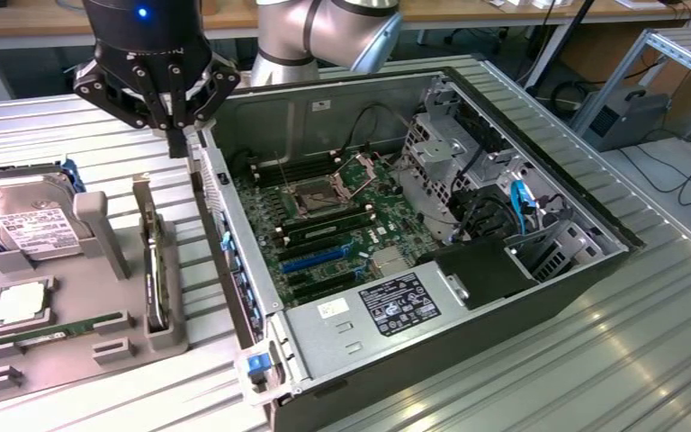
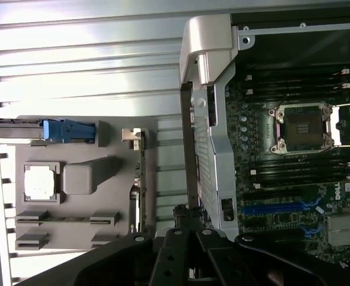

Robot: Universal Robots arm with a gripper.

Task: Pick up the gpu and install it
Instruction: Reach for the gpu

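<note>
Reaching the slim black gpu card (image 1: 154, 270) with pale bracket, on edge along the grey plastic tray's (image 1: 141, 342) case-side edge, needs the closed, empty black gripper (image 1: 179, 135) centred over its top edge, clear of the open metal computer case (image 1: 309, 108).

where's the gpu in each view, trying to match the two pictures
Exterior view: the gpu stands on edge in the grey holder, on the exterior view's left of the open case.
Wrist view: the gpu is seen edge-on along the holder's side nearest the case.
Shared landmark: the cpu socket inside the case.
</note>
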